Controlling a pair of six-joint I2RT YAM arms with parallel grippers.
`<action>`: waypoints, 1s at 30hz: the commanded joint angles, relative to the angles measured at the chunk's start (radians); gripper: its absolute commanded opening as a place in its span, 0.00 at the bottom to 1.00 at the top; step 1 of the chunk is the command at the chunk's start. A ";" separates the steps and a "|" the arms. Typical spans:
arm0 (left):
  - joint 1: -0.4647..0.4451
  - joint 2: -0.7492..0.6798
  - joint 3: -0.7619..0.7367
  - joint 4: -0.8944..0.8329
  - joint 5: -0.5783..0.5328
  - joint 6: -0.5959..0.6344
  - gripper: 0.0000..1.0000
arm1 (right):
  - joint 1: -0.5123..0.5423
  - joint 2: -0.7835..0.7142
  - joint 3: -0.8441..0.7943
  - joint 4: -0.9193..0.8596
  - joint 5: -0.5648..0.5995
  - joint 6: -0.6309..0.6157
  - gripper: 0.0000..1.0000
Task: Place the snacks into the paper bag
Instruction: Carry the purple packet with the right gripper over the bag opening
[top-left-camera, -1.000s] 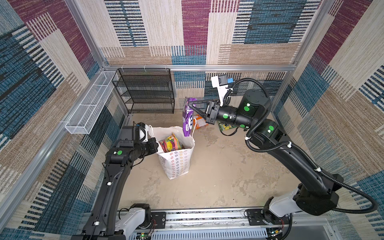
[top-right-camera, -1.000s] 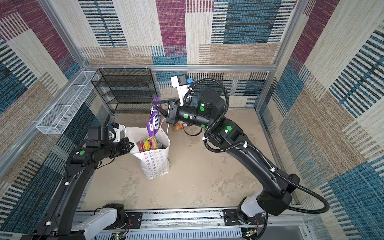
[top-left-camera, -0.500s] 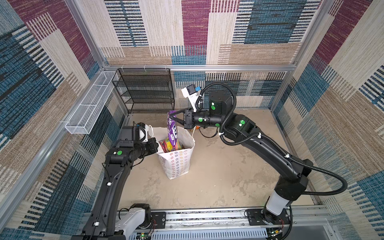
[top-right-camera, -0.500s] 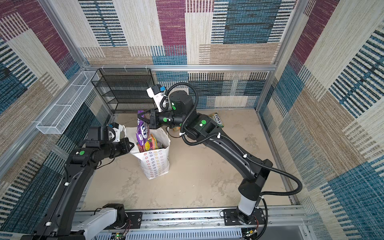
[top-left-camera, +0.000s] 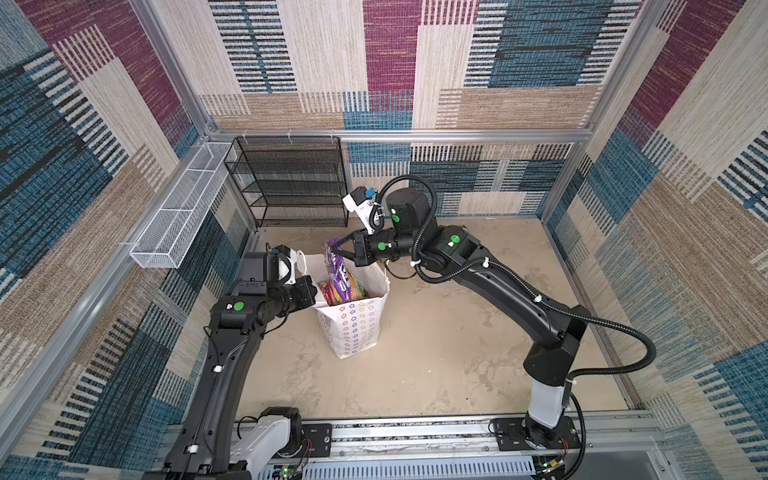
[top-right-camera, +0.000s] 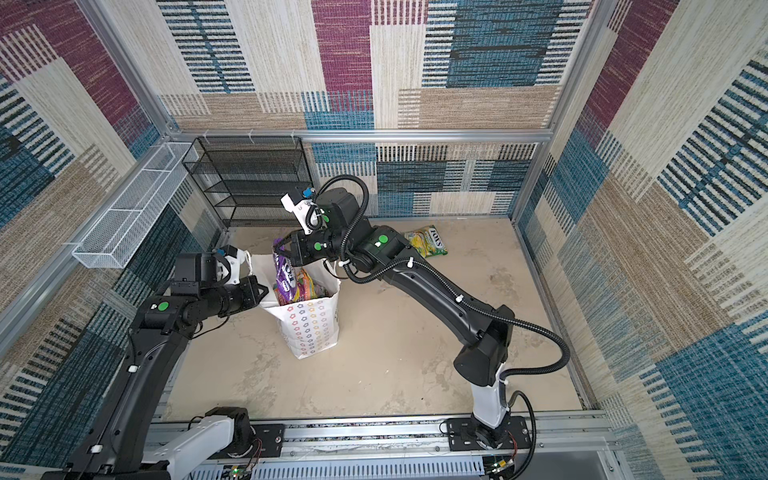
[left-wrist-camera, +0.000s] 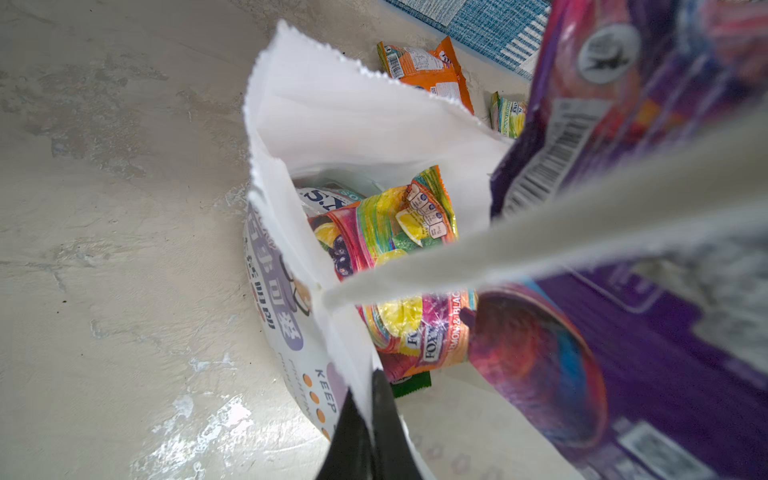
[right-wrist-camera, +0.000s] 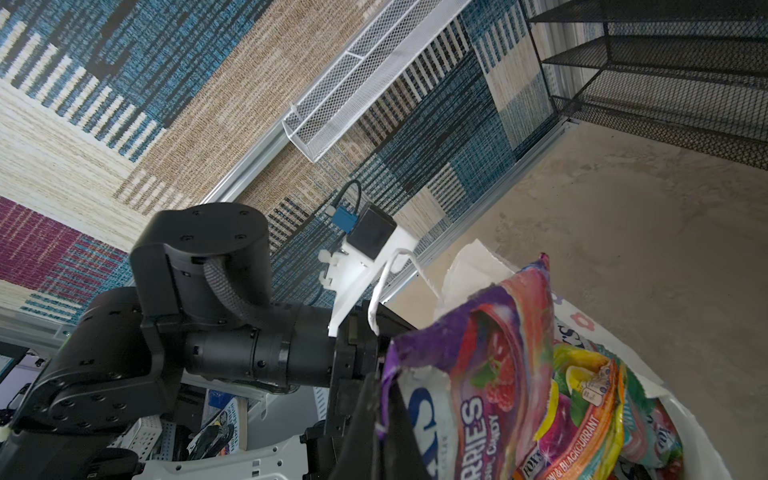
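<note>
The white flower-printed paper bag (top-left-camera: 357, 328) (top-right-camera: 313, 328) stands upright with its mouth open. My left gripper (top-left-camera: 312, 292) (top-right-camera: 262, 291) (left-wrist-camera: 365, 395) is shut on the bag's rim (left-wrist-camera: 332, 104), one finger inside and one outside. My right gripper (top-left-camera: 332, 251) (top-right-camera: 277, 252) (right-wrist-camera: 384, 411) is shut on the top edge of a purple snack packet (top-left-camera: 338, 270) (top-right-camera: 284, 270) (right-wrist-camera: 478, 374) that hangs down into the bag's mouth. Multicolour snacks (left-wrist-camera: 386, 232) (right-wrist-camera: 582, 395) lie inside. An orange packet (left-wrist-camera: 424, 68) and a yellow-green packet (top-right-camera: 426, 242) (left-wrist-camera: 507, 116) lie on the floor behind the bag.
A black mesh shelf (top-left-camera: 291, 183) stands against the back wall. A white wire basket (top-left-camera: 178, 208) hangs on the left wall. The right arm's forearm (top-left-camera: 498, 291) stretches over the floor right of the bag. The arms' base rail (top-left-camera: 415, 432) runs along the front.
My right arm has swung left with the purple packet, from behind the bag to over its mouth, and the packet's lower end now dips inside. The left gripper has not moved.
</note>
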 joint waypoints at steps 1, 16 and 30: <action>0.001 -0.005 0.000 0.046 0.011 0.025 0.01 | 0.002 0.024 0.034 -0.017 -0.016 -0.037 0.00; 0.001 -0.005 0.001 0.046 0.010 0.025 0.01 | 0.002 0.051 0.074 -0.161 -0.051 -0.127 0.00; 0.001 -0.003 -0.001 0.047 0.006 0.027 0.01 | -0.001 0.227 0.371 -0.376 -0.076 -0.230 0.00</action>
